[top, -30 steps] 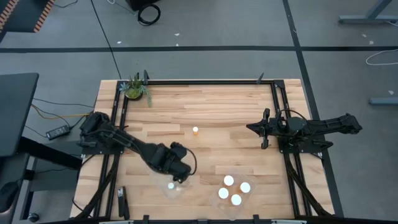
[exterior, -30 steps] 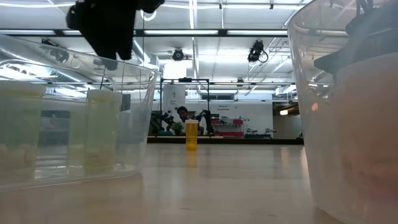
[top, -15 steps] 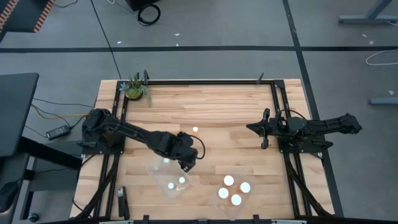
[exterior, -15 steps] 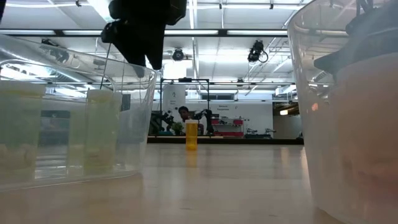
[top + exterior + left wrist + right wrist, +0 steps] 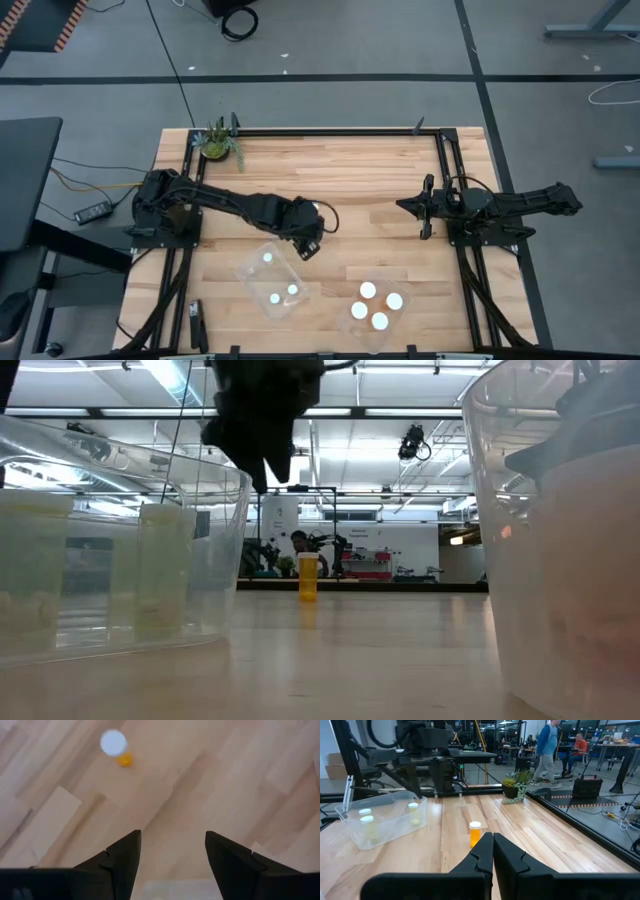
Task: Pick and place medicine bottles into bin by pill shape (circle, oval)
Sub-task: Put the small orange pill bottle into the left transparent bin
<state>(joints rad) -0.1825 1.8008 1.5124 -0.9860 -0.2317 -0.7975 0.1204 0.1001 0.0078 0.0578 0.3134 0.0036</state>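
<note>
One amber medicine bottle with a white cap (image 5: 315, 208) (image 5: 116, 746) (image 5: 308, 575) (image 5: 475, 834) stands upright on the wooden table, near its middle. My left gripper (image 5: 310, 238) (image 5: 172, 837) hangs open above the table just on the near side of that bottle, pointing steeply down with nothing between its fingers. In the low view it shows as a dark shape at the top (image 5: 262, 455). My right gripper (image 5: 412, 207) (image 5: 492, 845) waits shut and level at the table's right side, pointing toward the bottle.
A clear tub (image 5: 270, 278) (image 5: 385, 817) with white-capped bottles sits near the front, left of centre. A second clear tub (image 5: 378, 305) with several bottles sits to its right. A green potted plant (image 5: 218, 143) stands at the far left corner. People move in the room beyond.
My left gripper has swung from above the left tub toward the table's far edge and a little to the right, coming up beside the lone bottle. It has stayed open. The tub's bottles now show uncovered.
</note>
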